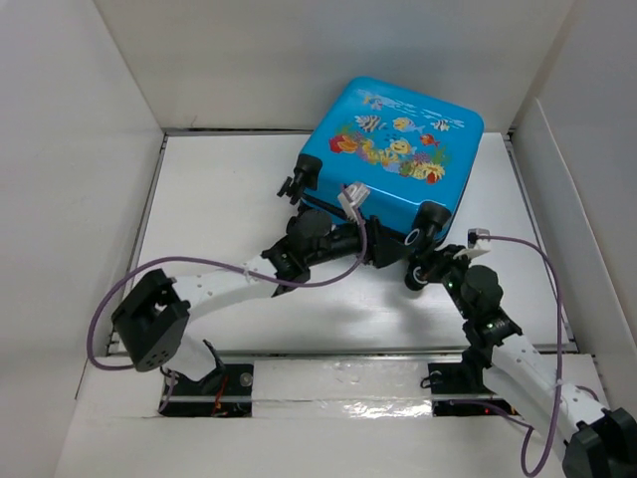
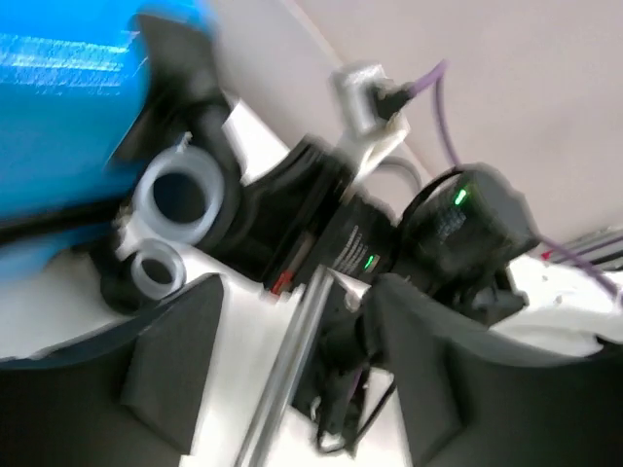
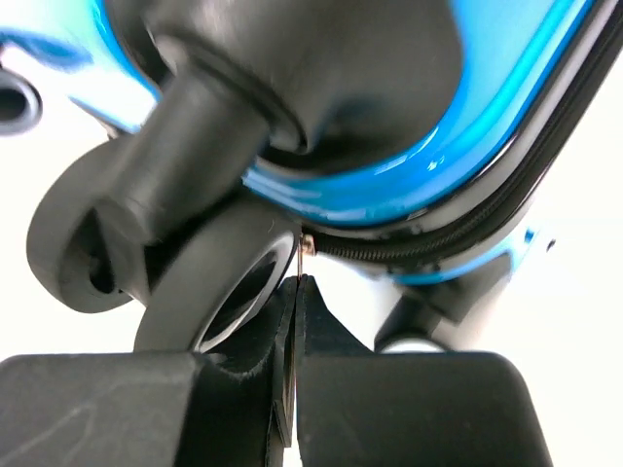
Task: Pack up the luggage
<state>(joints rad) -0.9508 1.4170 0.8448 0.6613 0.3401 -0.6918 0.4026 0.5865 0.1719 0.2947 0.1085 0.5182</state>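
The luggage (image 1: 393, 154) is a bright blue suitcase with a fish print, lying closed at the back right of the table. My right gripper (image 1: 426, 267) is at its near right corner, beside a black wheel (image 3: 209, 282). Its jaws (image 3: 298, 292) are shut on the thin metal zipper pull (image 3: 306, 255), which hangs from the zipper track (image 3: 419, 243). My left gripper (image 1: 383, 249) is against the suitcase's near edge. In the blurred left wrist view it (image 2: 311, 370) is open and empty, with its fingers (image 2: 175, 360) wide apart.
White walls enclose the table on the left, back and right (image 1: 70, 199). The right arm (image 2: 458, 224) shows close in front of the left wrist camera. Purple cables (image 1: 518, 244) loop off both arms. A second wheel (image 1: 299, 182) sticks out at the suitcase's left corner.
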